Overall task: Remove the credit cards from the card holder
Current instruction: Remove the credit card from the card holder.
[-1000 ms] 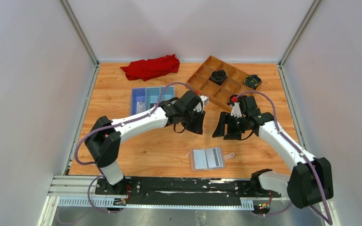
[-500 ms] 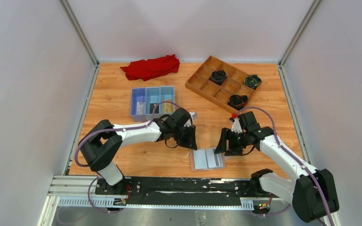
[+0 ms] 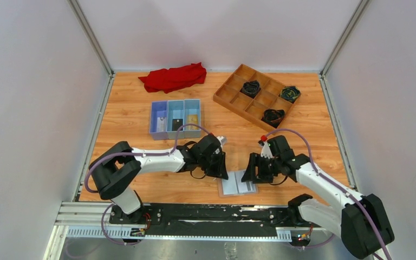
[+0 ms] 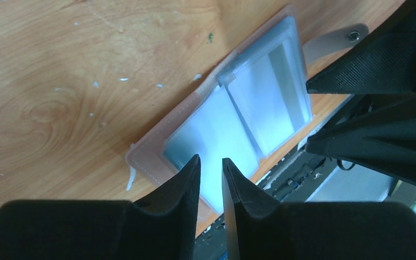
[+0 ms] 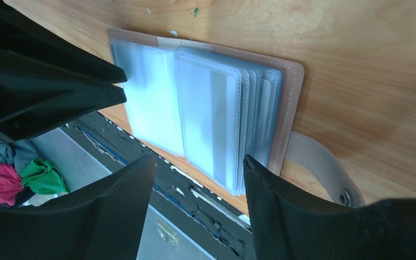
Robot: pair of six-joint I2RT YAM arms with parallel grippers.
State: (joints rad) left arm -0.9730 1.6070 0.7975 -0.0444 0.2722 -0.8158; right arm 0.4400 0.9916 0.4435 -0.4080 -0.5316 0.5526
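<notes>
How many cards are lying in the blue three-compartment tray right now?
3, one per compartment of the blue plastic tray: a pale card left, a black card middle, a gold-tan card right. Others could lie hidden beneath them.

tan-pink card holder (image 5: 206, 124), red cloth (image 3: 173, 77)

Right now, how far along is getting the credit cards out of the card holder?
Done: a pale card, a black card and a gold card lie one per compartment in the blue tray. In hand: the card holder lies open at the near edge, the left gripper and right gripper poised over it, both open and empty. Left: one clear sleeve shows a grey stripe, possibly another card to pull.
</notes>
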